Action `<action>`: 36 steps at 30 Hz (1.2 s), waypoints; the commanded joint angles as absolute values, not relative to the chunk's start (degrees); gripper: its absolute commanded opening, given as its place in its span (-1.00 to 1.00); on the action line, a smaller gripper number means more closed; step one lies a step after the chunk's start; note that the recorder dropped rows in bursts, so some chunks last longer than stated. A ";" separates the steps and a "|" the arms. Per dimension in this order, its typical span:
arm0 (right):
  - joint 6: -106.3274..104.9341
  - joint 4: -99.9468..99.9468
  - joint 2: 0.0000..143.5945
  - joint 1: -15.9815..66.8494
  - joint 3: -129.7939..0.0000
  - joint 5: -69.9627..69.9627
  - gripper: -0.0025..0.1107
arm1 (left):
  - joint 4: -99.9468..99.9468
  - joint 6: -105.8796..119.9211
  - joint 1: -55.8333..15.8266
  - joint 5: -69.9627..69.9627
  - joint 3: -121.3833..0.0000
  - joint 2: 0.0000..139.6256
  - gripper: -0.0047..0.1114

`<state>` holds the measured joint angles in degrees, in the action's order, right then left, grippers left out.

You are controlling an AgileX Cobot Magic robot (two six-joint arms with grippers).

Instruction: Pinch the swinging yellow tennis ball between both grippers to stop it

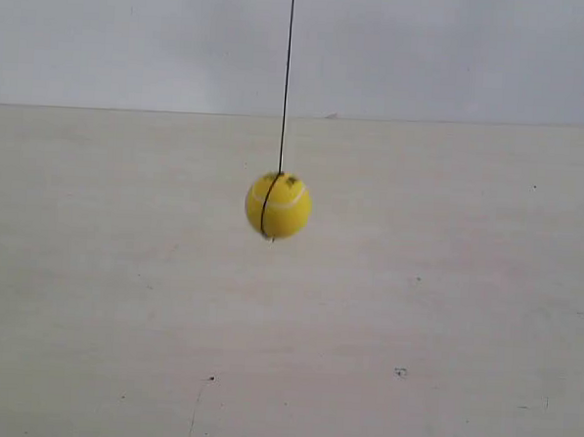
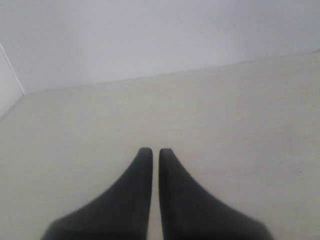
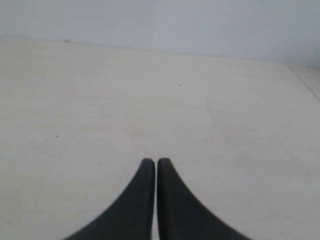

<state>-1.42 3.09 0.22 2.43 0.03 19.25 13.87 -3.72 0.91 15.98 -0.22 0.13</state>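
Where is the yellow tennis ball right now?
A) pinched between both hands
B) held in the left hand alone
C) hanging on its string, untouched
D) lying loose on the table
C: the exterior view shows the yellow tennis ball hanging on its black string with no hand in sight; the left hand and right hand hold nothing.

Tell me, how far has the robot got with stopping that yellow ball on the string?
Nothing looks done yet. The yellow tennis ball hangs free on its string, with no arm near it. The left hand and right hand are closed, facing only table; neither camera sees the ball. Remaining: bring both hands in and pinch it.
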 commanded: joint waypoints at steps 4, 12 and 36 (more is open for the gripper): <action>-1.86 3.32 0.00 2.24 0.00 5.15 -0.96 | 14.35 -3.20 1.11 1.35 0.00 0.00 -0.84; 4.12 3.32 0.00 2.24 0.00 -11.00 -0.96 | 14.35 -22.63 1.11 -17.54 0.00 0.00 -0.84; 53.24 44.98 18.73 17.49 -6.94 -23.21 -0.96 | 65.35 -69.52 1.11 -54.44 -10.59 30.70 -0.84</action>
<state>51.14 38.09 13.70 14.45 -6.42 -19.05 60.64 -70.99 1.03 -48.56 -10.03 25.13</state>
